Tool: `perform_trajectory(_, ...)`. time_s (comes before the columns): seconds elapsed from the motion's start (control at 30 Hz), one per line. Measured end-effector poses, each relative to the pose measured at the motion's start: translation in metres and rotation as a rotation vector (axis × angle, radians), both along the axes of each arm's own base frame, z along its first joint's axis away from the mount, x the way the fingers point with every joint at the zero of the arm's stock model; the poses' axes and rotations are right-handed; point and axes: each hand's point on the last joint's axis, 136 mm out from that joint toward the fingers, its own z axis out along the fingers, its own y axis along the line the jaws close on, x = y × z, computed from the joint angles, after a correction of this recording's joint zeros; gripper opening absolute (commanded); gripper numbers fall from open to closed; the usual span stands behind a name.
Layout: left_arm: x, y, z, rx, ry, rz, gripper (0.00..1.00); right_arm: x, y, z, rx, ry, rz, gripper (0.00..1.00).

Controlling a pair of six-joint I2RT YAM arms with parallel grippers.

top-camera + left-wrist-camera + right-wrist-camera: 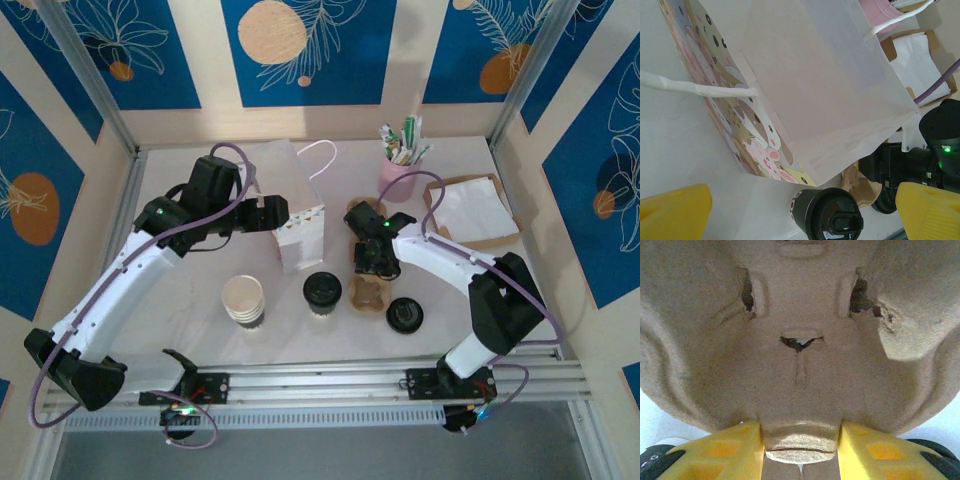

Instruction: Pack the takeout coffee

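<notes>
The takeout coffee (322, 293), a dark-banded cup with a black lid, stands on the table in front of the white paper bag (298, 222). In the left wrist view the coffee (827, 215) sits just below the bag's (815, 85) cartoon-printed edge. My left gripper (270, 212) hovers open at the bag's left side, its yellow fingertips (675, 212) wide apart with nothing between them. Right of the coffee, my right gripper (372, 262) is over a brown pulp cup carrier (367, 292). In the right wrist view both yellow fingers (735, 450) press on the carrier's (800, 365) centre tab.
A stack of lidless cream cups (243, 298) stands left of the coffee. A loose black lid (404, 315) lies right of the carrier. A pink cup of straws (397, 178) and a brown tray of napkins (470, 210) sit at the back right.
</notes>
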Motion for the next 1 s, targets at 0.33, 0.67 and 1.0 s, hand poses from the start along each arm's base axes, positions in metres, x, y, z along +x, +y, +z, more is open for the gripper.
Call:
perform_trajectory(0.33, -0.004, 0.004, 0.009, -0.009, -0.027, 0.006, 0.95, -0.004, -0.006, 0.009, -0.02, -0.005, -0.001, 0.34)
perform_trajectory(0.67, -0.001, 0.025, 0.03, 0.049, -0.093, 0.045, 0.99, -0.006, -0.01, 0.077, 0.062, -0.139, 0.014, 0.34)
perform_trajectory(1.0, 0.038, 0.058, 0.052, 0.057, -0.099, 0.134, 0.88, -0.005, 0.004, 0.204, 0.296, -0.384, 0.119, 0.34)
